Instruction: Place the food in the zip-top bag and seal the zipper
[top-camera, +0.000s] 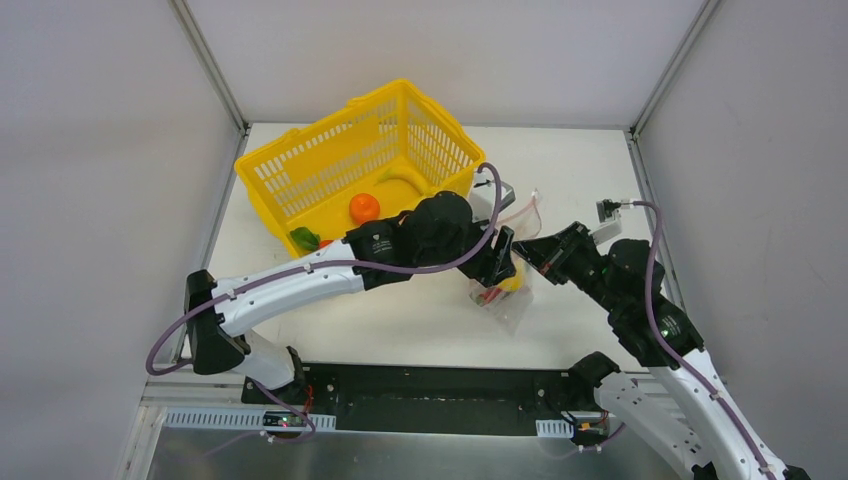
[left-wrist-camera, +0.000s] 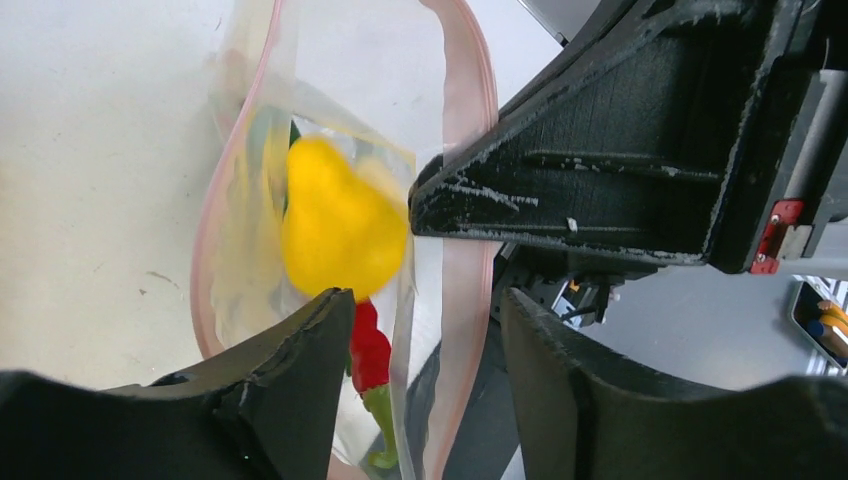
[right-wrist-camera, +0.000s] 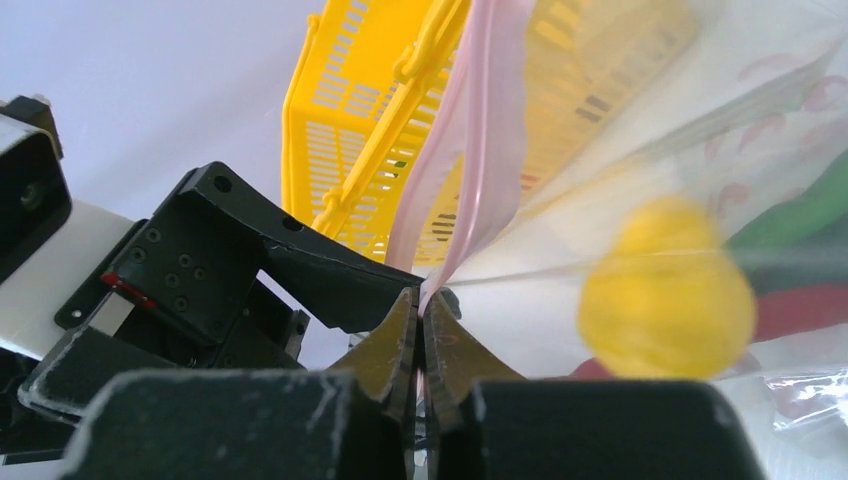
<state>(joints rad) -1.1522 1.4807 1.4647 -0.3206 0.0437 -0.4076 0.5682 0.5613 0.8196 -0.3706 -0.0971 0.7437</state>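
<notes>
Closest to you, your right gripper (right-wrist-camera: 418, 315) is clenched on the pink zipper (right-wrist-camera: 480, 150), pinching one lip partway along the strip so the mouth of the zip-top bag (top-camera: 510, 300) is held up off the table (top-camera: 400, 320) and kept spread instead of sagging flat. Just beyond it, your left gripper (left-wrist-camera: 425, 310) hangs over that mouth with its jaws apart and nothing between the pads; one finger sits inside the opening while the far lip runs through the gap, untouched. That pose fits a release over the bag: the pear (left-wrist-camera: 340, 225) shows blurred below the fingers, already inside the clear film, with the red chili (left-wrist-camera: 368, 350) lying deeper beneath it. So the bag holds part of the food, and the zipper is unsealed. Farther back, the yellow basket (top-camera: 330, 170) lies tipped toward your left arm, probably so that arm can reach in; the orange fruit (top-camera: 364, 207) and a green pepper (top-camera: 303, 238) wait inside, well apart from the bag. Judge the loading as unfinished.
</notes>
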